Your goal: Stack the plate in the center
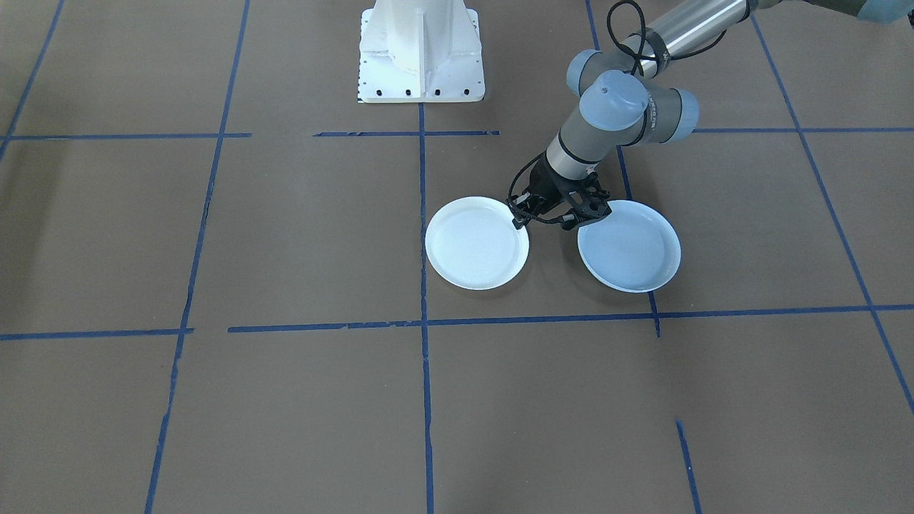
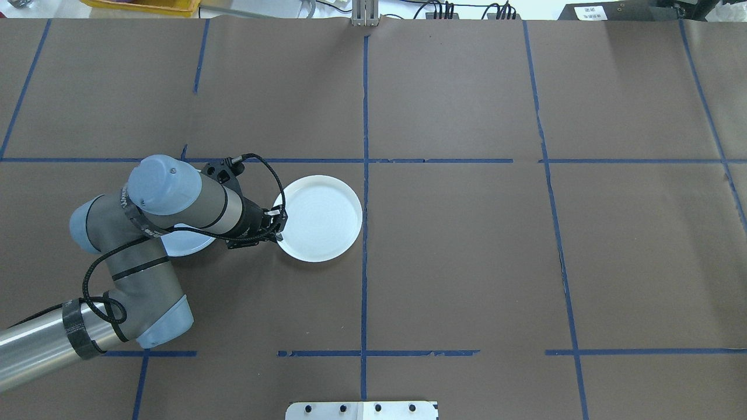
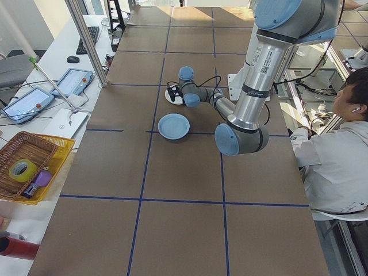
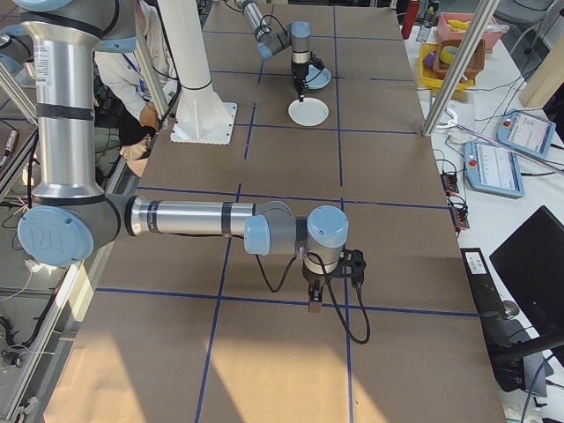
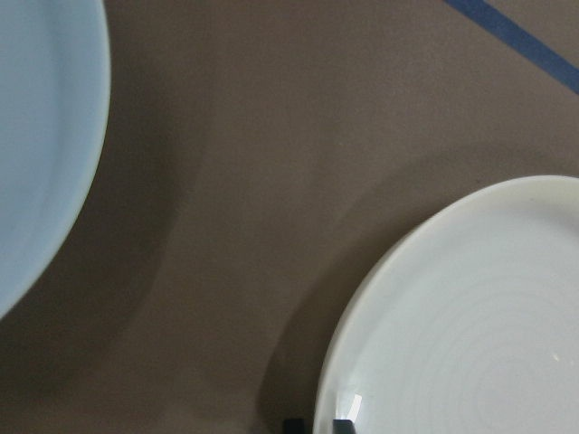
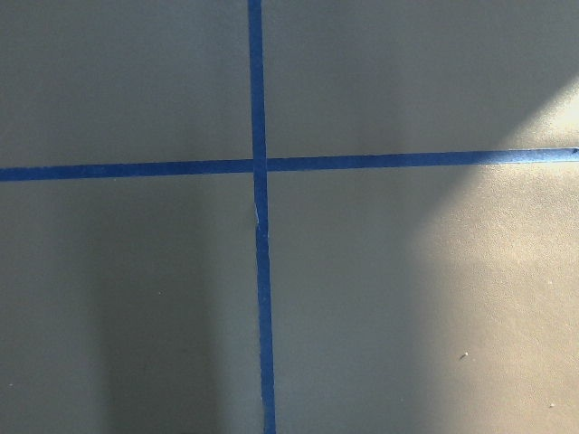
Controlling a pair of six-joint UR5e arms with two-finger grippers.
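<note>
A smooth pale-blue plate (image 1: 629, 245), the center, lies flat on the brown table; the arm covers most of it in the overhead view (image 2: 188, 242). Beside it, apart from it, lies a whitish plate (image 1: 477, 243) with faint concentric rings and a cream edge (image 5: 470, 325). My left gripper (image 2: 279, 224) sits at this ringed plate's rim on the side facing the pale-blue plate (image 5: 36, 136). Its two fingertips (image 5: 342, 423) stand close together astride the rim, shut on it. My right gripper (image 4: 313, 304) hangs over bare table far away; I cannot tell its state.
Blue tape lines (image 2: 365, 175) divide the brown table into squares. The white robot base (image 1: 420, 53) stands behind the plates. A seated person (image 3: 339, 155) is at the table's side. Tablets and a basket (image 3: 26, 164) lie on a side bench.
</note>
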